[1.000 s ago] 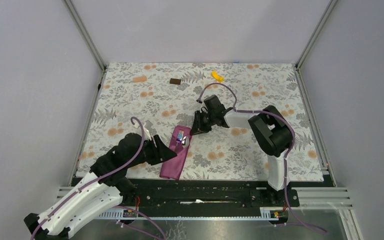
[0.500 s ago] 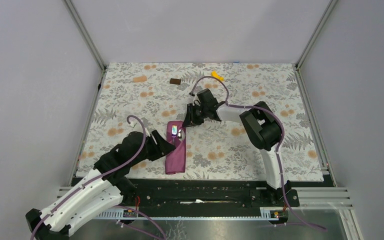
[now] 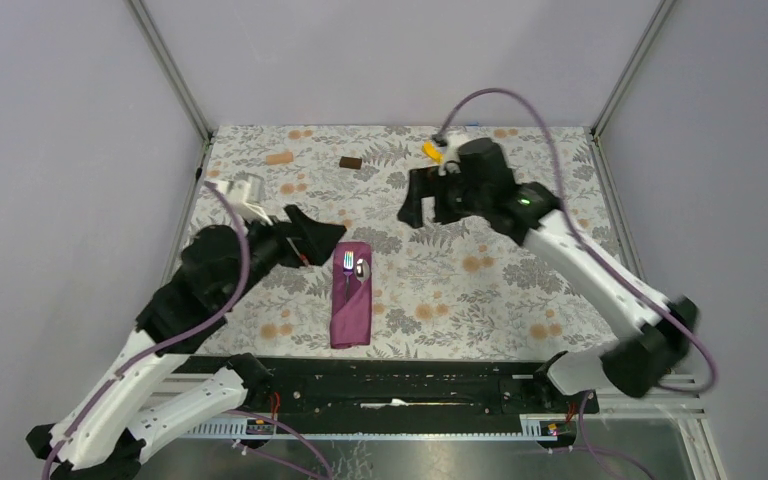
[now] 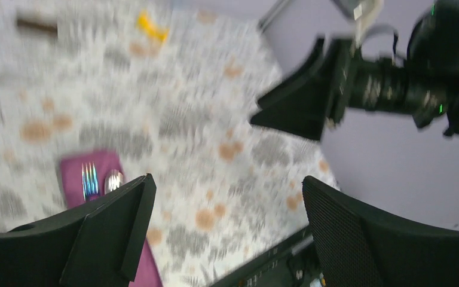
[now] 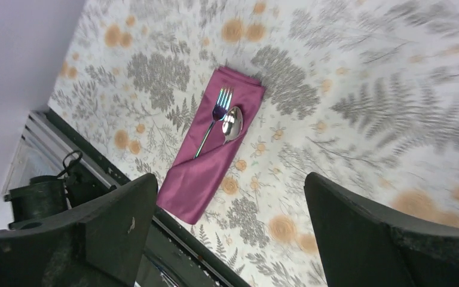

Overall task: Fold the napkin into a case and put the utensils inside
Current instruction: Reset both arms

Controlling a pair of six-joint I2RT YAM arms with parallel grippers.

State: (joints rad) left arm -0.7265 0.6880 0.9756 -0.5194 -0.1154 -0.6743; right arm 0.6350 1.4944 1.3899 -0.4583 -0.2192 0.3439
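Black jaws spread wide, empty, both arms | left gripper (image 3: 318,230) aloft at napkin's (image 3: 350,305) 10 o'clock | right gripper (image 3: 422,212) aloft at 1 o'clock, arm extended | napkin folded, long axis 12–6 | utensils (image 3: 352,268) tucked in, heads toward 12

Fork (image 5: 214,116) left of spoon (image 5: 232,122); both seemingly inside napkin (image 5: 200,173).

no writing, label, brand, number or sign is showing clearly enough to be read in any view.
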